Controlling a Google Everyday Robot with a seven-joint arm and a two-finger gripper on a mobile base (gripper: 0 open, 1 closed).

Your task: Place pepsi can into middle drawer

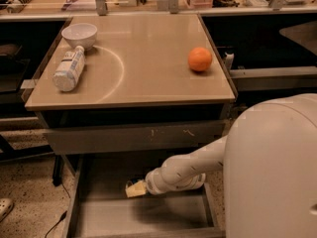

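- On the left tabletop: bottle (68, 69) and bowl (79, 33), uninvolved.
- Centre, gripper (133, 189) low inside drawer (114, 218); its grip can't be told, can hidden.
- Risk: a can let go tilted may roll.
- Right: orange (199, 59), well apart.

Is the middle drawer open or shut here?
Open. The middle drawer is pulled out below the table, its grey floor exposed, with the end effector over that floor.

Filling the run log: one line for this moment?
gripper: in open middle drawer | pepsi can: not visible | orange, bottle, bowl: on tabletop
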